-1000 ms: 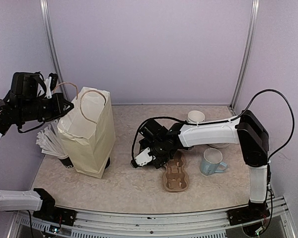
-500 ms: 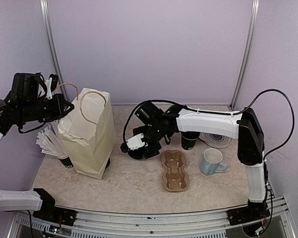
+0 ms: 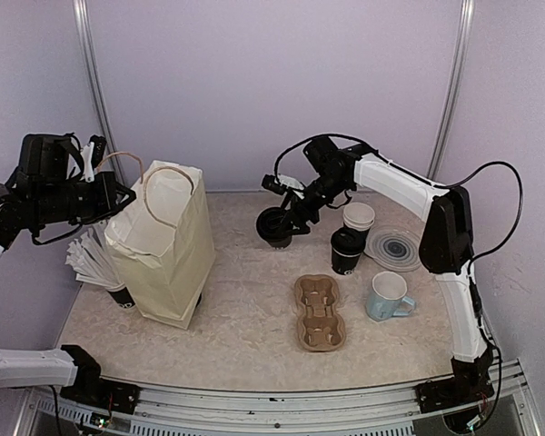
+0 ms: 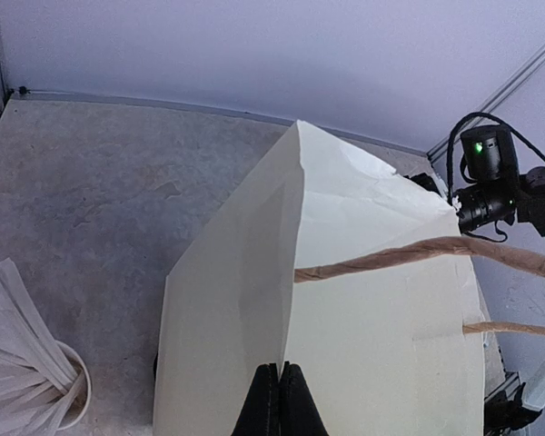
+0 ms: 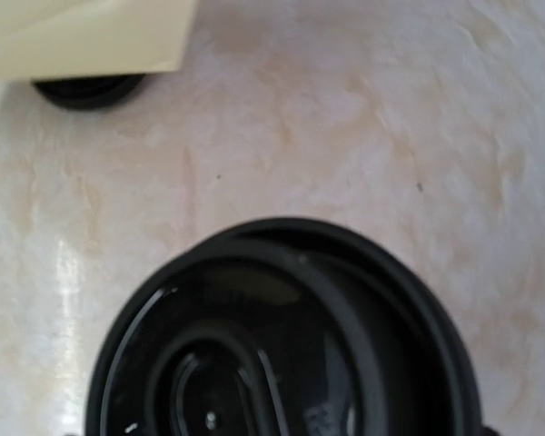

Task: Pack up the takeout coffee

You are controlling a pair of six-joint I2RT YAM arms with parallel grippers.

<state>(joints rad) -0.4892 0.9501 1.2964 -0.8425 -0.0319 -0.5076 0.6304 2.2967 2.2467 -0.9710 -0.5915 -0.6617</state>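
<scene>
Two lidded black coffee cups show from the top camera, and one has moved. The held coffee cup [image 3: 274, 226] sits in the right gripper [image 3: 291, 214], whose jaws stand wide around its body; half a second ago that pair was low over the table [image 3: 254, 336], just left of the cup carrier [image 3: 320, 312], and now it is back toward the wall, farther from the paper bag [image 3: 163, 241]; whether the cup's base clears the table I cannot tell; the second coffee cup [image 3: 347, 251] stands lidded just in front of an open cup [image 3: 358, 216], with the light-blue mug [image 3: 388, 296] nearer the front; the left gripper [image 3: 118, 197] has not shifted, clenched on the bag's upper edge. From the left wrist, the closed fingertips [image 4: 269, 400] pinch the bag's rim, its rope handle [image 4: 409, 250] stretched to the right; no coffee shows over the bag. From the right wrist, the cup's black lid [image 5: 282, 363] fills the lower frame close under the camera, with the bag's bottom corner at top left; the fingers are out of frame. My reading: this cup is grasped and in transit, in neither carrier nor bag; the second is not yet packed.
</scene>
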